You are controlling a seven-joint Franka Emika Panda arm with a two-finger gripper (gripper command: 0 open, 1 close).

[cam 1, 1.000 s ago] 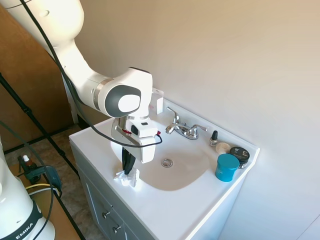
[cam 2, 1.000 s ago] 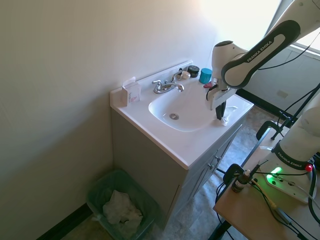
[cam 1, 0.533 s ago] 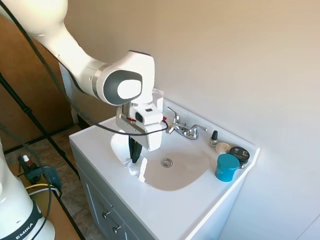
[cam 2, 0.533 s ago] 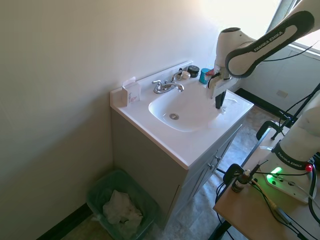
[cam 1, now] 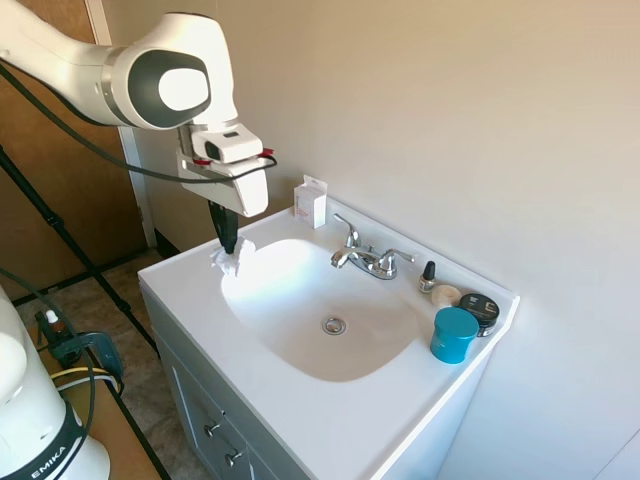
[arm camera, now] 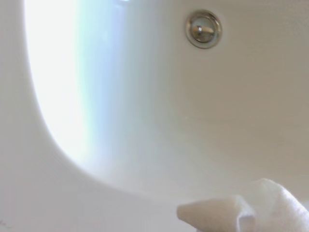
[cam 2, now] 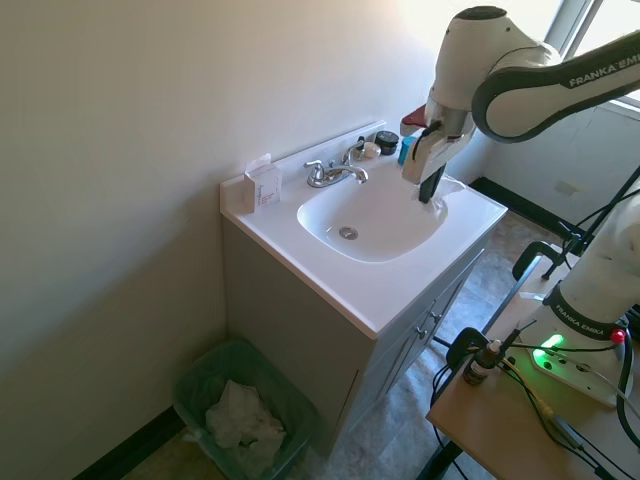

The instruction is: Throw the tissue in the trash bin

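Tool (cam 1: 229, 243) pinched shut on the tissue (cam 1: 229, 262), dark fingers pointing down, wad dangling just below the tips. Held in the air above the sink (cam 1: 300, 320), over the basin's rim on the side away from the faucet (cam 1: 368, 258). In the wrist view, tissue (arm camera: 251, 210) pale and folded at the lower edge, drain (arm camera: 203, 29) well beyond it across the bowl.

Key relation for the coming move: trash bin (cam 2: 245, 420) on the floor, far below the sink and off past the vanity's end where the small white box (cam 2: 264, 184) stands, against the wall. Tool in that view (cam 2: 430, 190) above the opposite side of the sink from the bin, so a long carry across the basin and then down looks likely. Bin already lined and holding crumpled white paper; mouth open upward.

Desk a white vanity top, glossy, sunlit near the sink's front. Teal jar (cam 1: 454, 333), dark round tin (cam 1: 480, 310) and small bottle (cam 1: 428, 275) clustered beyond the faucet. Plain beige bathroom wall behind the sink.
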